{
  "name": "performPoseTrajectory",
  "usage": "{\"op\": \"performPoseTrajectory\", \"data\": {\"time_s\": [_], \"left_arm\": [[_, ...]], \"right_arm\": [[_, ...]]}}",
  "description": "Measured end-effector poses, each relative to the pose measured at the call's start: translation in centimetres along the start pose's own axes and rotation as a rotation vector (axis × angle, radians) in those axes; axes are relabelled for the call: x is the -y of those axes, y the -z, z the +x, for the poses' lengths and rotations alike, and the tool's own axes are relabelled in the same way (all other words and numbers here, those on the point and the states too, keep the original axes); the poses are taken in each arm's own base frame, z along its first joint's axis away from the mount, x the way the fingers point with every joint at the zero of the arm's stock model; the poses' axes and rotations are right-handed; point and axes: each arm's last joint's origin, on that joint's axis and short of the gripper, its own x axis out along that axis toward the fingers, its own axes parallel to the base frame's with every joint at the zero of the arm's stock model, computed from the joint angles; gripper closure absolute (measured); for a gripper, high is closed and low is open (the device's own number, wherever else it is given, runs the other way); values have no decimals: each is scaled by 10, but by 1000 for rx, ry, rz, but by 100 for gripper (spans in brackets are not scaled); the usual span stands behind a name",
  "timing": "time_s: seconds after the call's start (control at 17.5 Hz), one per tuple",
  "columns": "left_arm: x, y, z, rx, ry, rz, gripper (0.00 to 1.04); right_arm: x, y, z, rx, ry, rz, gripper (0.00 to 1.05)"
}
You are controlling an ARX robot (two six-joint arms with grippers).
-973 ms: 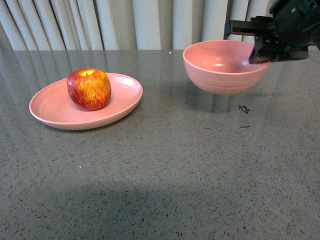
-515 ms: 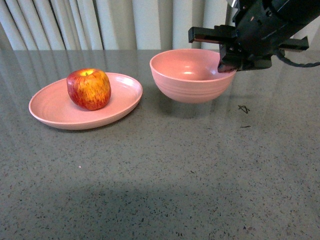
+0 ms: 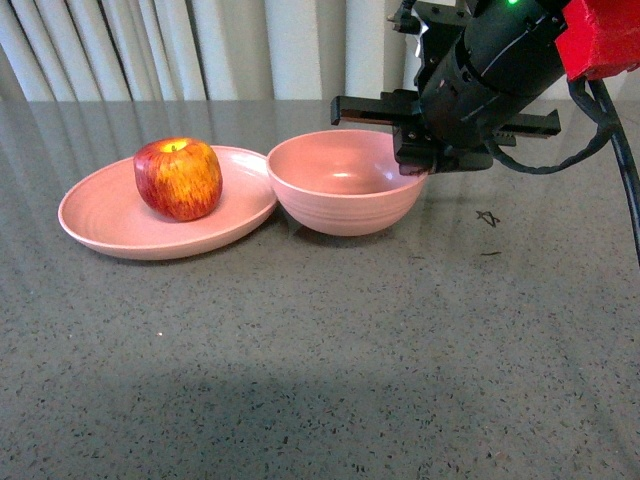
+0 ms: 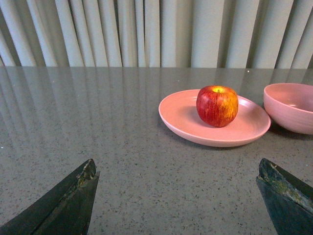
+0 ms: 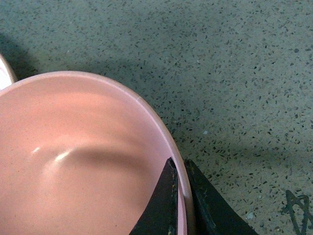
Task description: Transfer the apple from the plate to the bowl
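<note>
The red apple (image 3: 178, 178) with yellow streaks sits on the shallow pink plate (image 3: 100, 225) at the left. The deep pink bowl (image 3: 345, 185) stands right beside the plate, its wall at the plate's rim. My right gripper (image 3: 418, 158) is shut on the bowl's right rim; in the right wrist view its gripper (image 5: 180, 196) pinches the rim of the bowl (image 5: 73, 161), one finger inside and one outside. My left gripper (image 4: 178, 181) is open and empty, low over the table, with the apple (image 4: 217, 105), plate (image 4: 181, 117) and bowl (image 4: 291, 110) beyond it.
Pale curtains (image 3: 250, 50) hang behind the grey speckled table (image 3: 320, 370). Small black marks (image 3: 487, 218) lie on the table right of the bowl. A black cable (image 3: 620, 150) hangs from the right arm.
My right gripper has carried the bowl leftward and lower, from the far right to right beside the plate. The apple and plate have not moved.
</note>
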Motion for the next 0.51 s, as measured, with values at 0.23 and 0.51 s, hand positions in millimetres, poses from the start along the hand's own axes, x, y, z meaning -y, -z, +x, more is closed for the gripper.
{"op": "performPoseTrajectory", "data": {"time_s": [0.23, 0.51], "left_arm": [[0, 0, 0, 0, 0, 0, 7], [0, 0, 0, 0, 0, 0, 7]], "right_arm": [[2, -1, 1, -2, 6, 9, 102], [2, -2, 2, 0, 8, 14, 102]]}}
